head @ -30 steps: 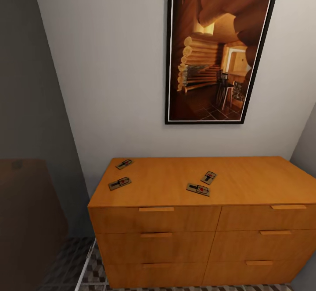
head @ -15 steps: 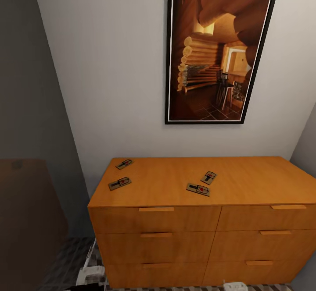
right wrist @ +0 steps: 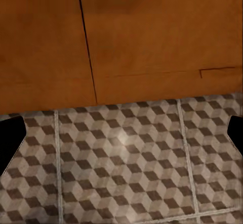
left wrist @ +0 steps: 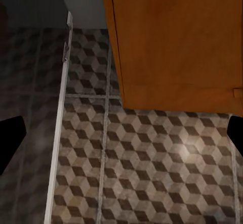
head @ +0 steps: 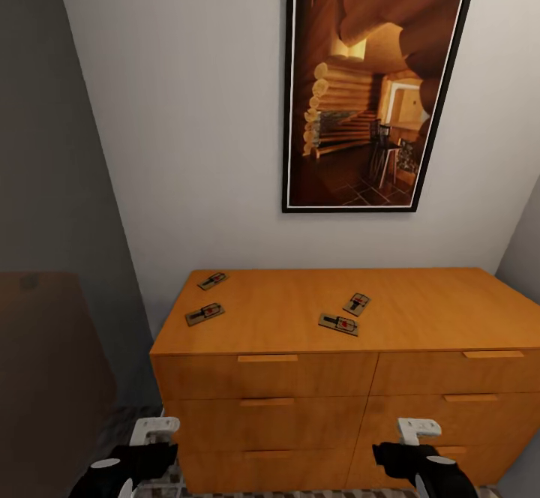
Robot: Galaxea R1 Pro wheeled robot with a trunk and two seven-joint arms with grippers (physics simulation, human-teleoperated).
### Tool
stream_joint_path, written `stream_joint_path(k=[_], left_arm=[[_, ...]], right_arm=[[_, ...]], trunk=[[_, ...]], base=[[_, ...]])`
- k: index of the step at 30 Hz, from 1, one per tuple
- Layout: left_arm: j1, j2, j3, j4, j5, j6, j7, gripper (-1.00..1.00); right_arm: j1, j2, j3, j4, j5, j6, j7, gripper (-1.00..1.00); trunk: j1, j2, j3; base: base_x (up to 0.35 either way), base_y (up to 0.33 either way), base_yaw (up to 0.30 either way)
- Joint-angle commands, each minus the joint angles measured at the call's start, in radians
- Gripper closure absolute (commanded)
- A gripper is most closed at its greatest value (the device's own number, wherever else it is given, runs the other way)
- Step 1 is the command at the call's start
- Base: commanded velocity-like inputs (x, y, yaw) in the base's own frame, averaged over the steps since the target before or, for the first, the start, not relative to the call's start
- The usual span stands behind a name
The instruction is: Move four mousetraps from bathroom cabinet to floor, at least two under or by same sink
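Orange-brown wooden cabinet (head: 337, 378) with drawer fronts stands against the pale wall, and on its top lie four small flat tan mousetraps (head: 205, 313) (head: 213, 280) (head: 338, 324) (head: 357, 304), two well above the left gripper (head: 139, 460) and two nearer the right gripper (head: 416, 459). Both grippers hang low before the drawers, apart from the traps. Black fingers (left wrist: 9, 143) of each are spread wide, holding nothing, over the cube-patterned tile bathroom floor (right wrist: 121, 178).
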State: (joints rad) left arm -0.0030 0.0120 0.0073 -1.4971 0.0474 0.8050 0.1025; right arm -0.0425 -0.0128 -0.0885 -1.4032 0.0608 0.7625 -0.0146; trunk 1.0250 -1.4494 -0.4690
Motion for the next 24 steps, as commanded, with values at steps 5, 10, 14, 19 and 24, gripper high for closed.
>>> stream_joint_path(k=[5,10,14,19,24], left_arm=[[-0.005,-0.001,-0.020,-0.027,-0.002,0.010,0.006,-1.00],[-0.069,-0.012,-0.104,-0.033,-0.004,0.012,0.006,-1.00],[-0.108,-0.038,-0.154,-0.034,-0.004,0.025,0.007,-1.00],[-0.146,-0.087,-0.183,-0.034,-0.005,0.048,0.008,-1.00],[-0.152,-0.096,-0.187,-0.034,-0.005,0.053,0.007,-1.00]], right_arm=[[-0.001,-0.001,-0.052,-0.101,0.005,0.099,0.002,-1.00],[-0.003,-0.018,-0.071,-0.156,0.009,0.129,0.001,-1.00],[-0.017,-0.023,-0.073,-0.165,0.009,0.132,0.000,-1.00],[-0.046,-0.025,-0.074,-0.169,0.009,0.134,0.000,-1.00],[-0.050,-0.024,-0.074,-0.169,0.009,0.136,0.000,-1.00]], trunk=[[0.000,-0.001,-0.001],[0.000,-0.001,-0.001],[0.000,-0.001,-0.001],[0.000,-0.001,-0.001],[0.000,-0.001,-0.001]], base=[[0.000,0.000,0.000],[0.000,0.000,0.000],[0.000,0.000,0.000],[0.000,0.000,0.000],[0.000,0.000,0.000]])
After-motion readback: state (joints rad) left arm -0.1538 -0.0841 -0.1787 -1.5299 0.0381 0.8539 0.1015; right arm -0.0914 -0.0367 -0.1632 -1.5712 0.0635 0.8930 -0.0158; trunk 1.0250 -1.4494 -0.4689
